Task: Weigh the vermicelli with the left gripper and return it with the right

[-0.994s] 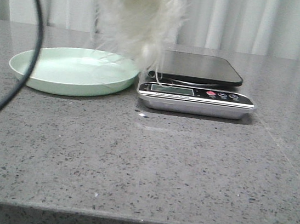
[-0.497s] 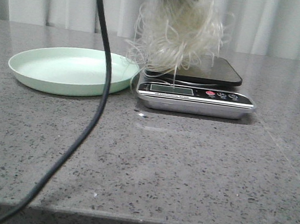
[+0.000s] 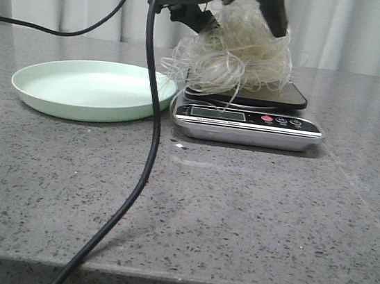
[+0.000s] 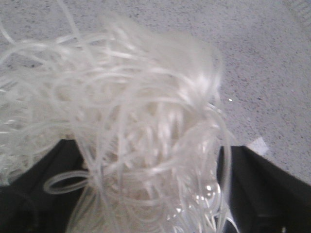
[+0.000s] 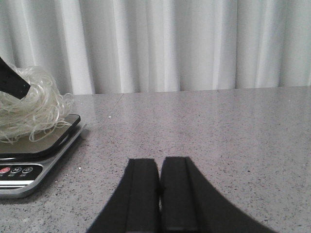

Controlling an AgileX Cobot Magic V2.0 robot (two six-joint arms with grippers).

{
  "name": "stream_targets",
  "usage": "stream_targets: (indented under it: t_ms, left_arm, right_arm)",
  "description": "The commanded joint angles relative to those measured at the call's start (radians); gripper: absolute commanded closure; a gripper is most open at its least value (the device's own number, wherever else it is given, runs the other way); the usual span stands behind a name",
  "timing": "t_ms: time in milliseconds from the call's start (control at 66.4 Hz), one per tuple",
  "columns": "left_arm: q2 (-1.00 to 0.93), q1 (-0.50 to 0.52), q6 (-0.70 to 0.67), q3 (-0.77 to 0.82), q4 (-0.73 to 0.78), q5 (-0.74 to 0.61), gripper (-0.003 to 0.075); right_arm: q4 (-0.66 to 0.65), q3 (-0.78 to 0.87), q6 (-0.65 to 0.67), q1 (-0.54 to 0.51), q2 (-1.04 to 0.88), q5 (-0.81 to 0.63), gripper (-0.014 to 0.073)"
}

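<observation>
The left gripper (image 3: 225,10) reaches down over the scale (image 3: 248,115), open around the vermicelli (image 3: 233,56) resting on its platform. The right gripper (image 5: 159,191) is pressed closed, well apart.

My left gripper (image 3: 225,10) reads as a black angular claw, its linkage bars and one flat finger (image 3: 277,13) dark against the pale curtain. A thick black cable (image 3: 149,144) trails from it, with a thinner black one (image 3: 64,29) beside. My right gripper (image 5: 159,194) shows two flat matte-black fingers (image 5: 141,194), broad at the base, plain and unmarked.
</observation>
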Motion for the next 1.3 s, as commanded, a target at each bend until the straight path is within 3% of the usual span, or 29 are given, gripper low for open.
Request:
stream_targets:
  t_ms: [0, 271, 482, 859, 1281]
  left_arm:
    - [-0.048, -0.007, 0.008, -0.064, -0.030, 0.011, 0.0070]
    - [-0.166, 0.000, 0.006, -0.136, 0.144, 0.130, 0.0070]
    - [-0.320, 0.072, 0.000, -0.063, 0.180, 0.147, 0.0070]
    - [-0.756, 0.189, 0.027, 0.471, 0.182, -0.138, 0.0070]
    - [-1.242, 0.187, 0.156, 0.921, 0.182, -0.234, 0.0070]
  right_arm:
    - [-0.002, -0.008, 0.002, -0.004, -0.016, -0.072, 0.0427]
    - [-0.002, -0.008, 0.002, -0.004, -0.016, -0.072, 0.0427]
    - [-0.002, -0.008, 0.002, -0.004, -0.016, -0.072, 0.0427]
    - [-0.002, -0.008, 0.002, -0.004, -0.016, -0.072, 0.0427]
    - [-0.002, -0.008, 0.002, -0.004, -0.016, -0.072, 0.0427]
